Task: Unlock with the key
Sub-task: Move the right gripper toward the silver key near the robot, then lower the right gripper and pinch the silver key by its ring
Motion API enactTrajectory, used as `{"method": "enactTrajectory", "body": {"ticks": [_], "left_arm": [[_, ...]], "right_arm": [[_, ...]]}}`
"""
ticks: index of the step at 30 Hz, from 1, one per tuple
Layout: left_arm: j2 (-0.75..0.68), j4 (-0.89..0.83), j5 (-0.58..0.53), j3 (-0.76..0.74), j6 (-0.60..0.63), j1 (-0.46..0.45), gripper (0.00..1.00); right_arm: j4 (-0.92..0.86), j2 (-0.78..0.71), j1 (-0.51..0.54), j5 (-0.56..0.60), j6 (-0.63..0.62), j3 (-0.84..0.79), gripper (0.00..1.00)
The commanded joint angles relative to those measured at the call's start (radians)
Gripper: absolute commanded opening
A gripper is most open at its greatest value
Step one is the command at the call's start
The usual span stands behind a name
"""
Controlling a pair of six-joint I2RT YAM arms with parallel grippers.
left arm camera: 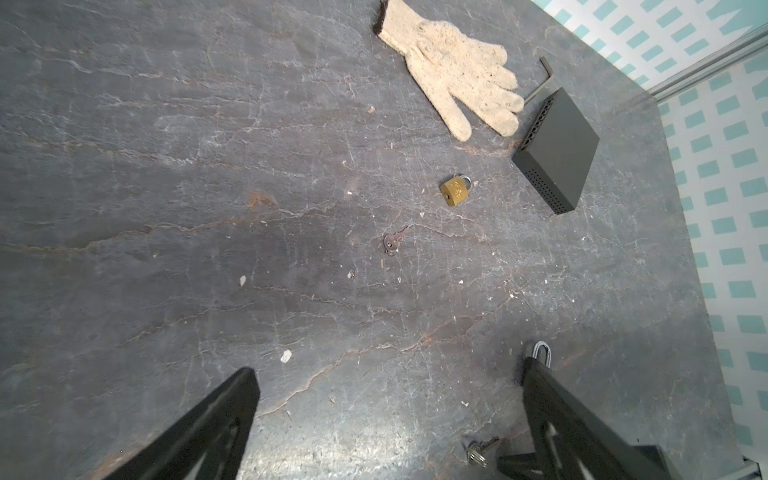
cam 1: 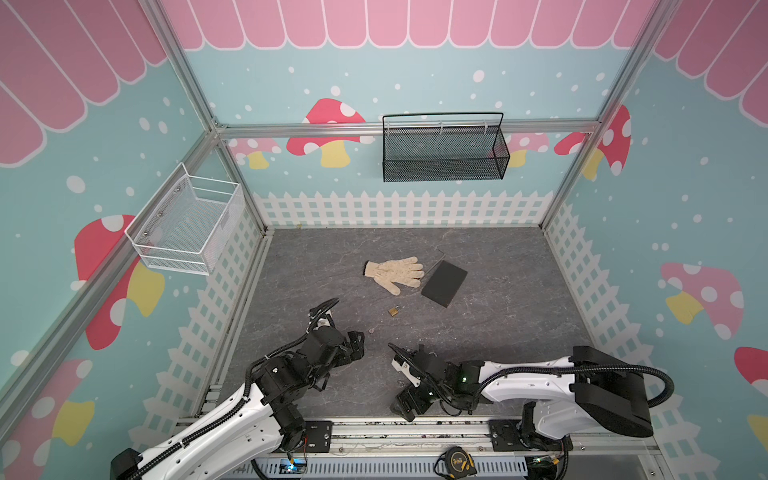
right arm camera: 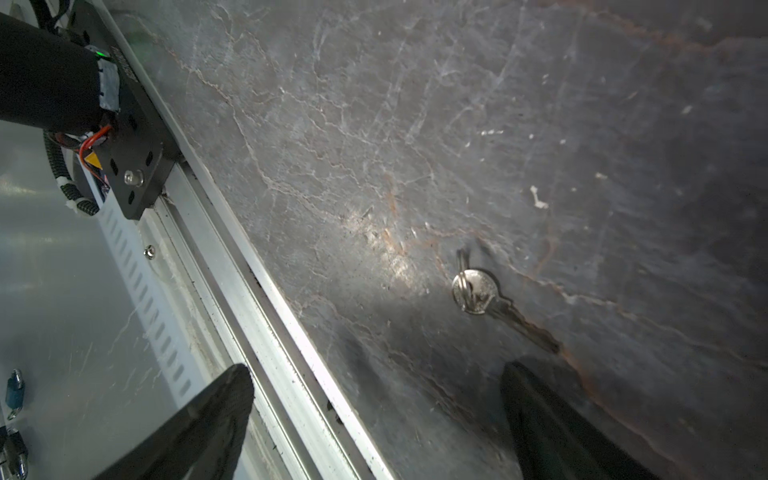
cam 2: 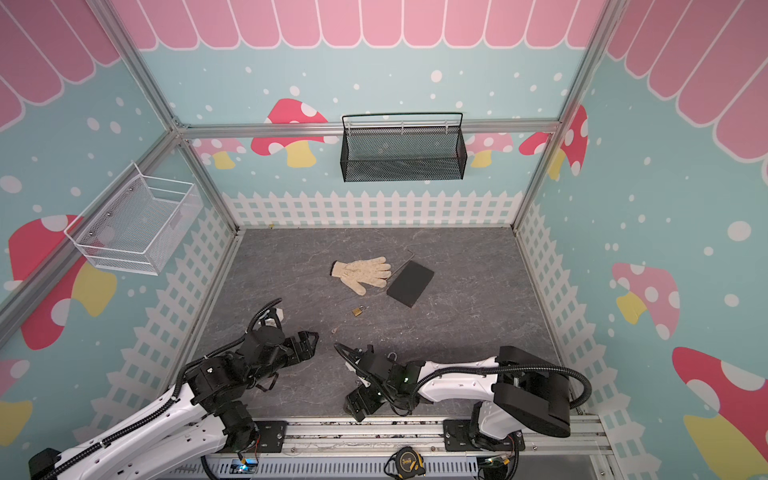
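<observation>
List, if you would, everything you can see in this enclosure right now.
padlocks: one brass, mid-table; one with a silvery shackle, by the right arm
keys: two, silvery; one between brass padlock and left arm, one on a ring by the right arm
glove: one, cream, behind the brass padlock
box: one, black, flat, beside the glove
hex key: one, dark, behind the box
white basket: one, left wall
black basket: one, back wall
tape measure: one, yellow-black, front rail
table: one, grey stone pattern
left arm: white-black, jaws open, empty
right arm: white-black, jaws open, empty
</observation>
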Motion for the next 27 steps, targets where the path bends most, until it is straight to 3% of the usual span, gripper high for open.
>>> {"method": "enactTrajectory", "body": {"ticks": [1,6,19,27], "left_arm": [[-0.012,-0.033,-0.059,0.024,0.004,-0.005,1.0],[-0.033,-0.04,-0.104,0.016,-0.019,-0.004,1.0],[-0.086,-0.047,-0.195,-0.01,-0.062,-0.003,1.0],[-0.111,-0.051,-0.182,-0.012,-0.07,-0.001,1.0]], "right_arm": [[-0.033,0.054,0.005,0.046,0.002,0.033,0.97],[-0.091,0.115,0.003,0.115,-0.034,0.103,0.97],[-0.086,0.287,0.002,0.129,-0.198,0.275,0.97],[-0.219,0.203,-0.015,0.231,-0.234,0.305,0.97]]}}
